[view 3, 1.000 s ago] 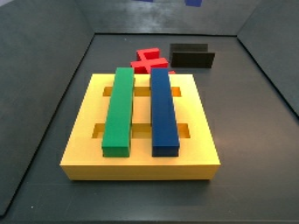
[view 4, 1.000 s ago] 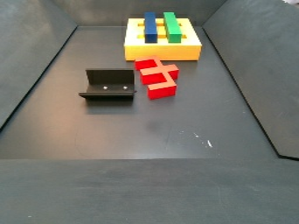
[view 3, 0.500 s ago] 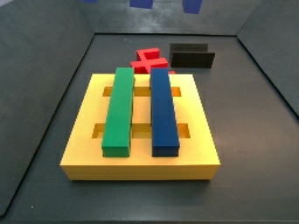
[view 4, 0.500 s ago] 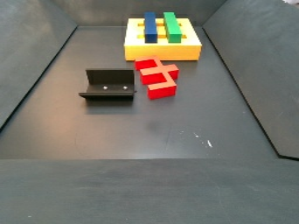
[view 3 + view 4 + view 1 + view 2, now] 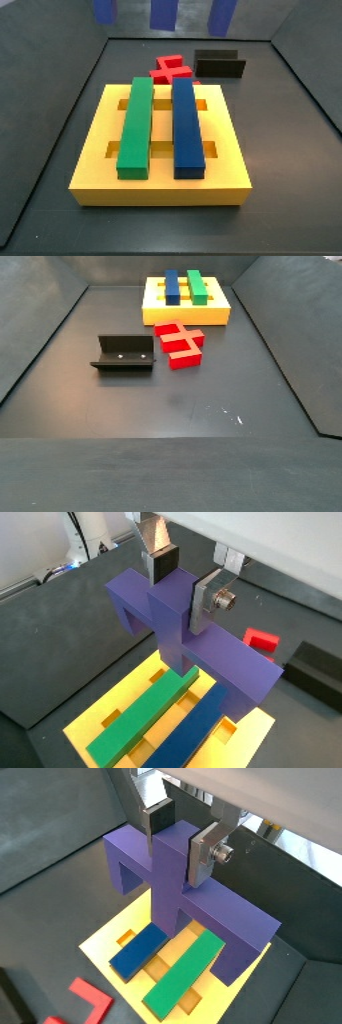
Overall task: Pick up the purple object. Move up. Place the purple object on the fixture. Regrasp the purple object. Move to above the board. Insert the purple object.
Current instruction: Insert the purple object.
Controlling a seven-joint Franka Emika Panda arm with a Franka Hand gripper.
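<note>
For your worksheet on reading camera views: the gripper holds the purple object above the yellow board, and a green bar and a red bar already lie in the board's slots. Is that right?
One detail is wrong. The gripper does hold the purple object above the board, but the bars in its slots are the green bar and a dark-blue bar, as a side view shows. The red cross-shaped block lies on the floor.

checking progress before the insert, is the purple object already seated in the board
No, in a wrist view the gripper holds the purple object in the air above the board.
</note>
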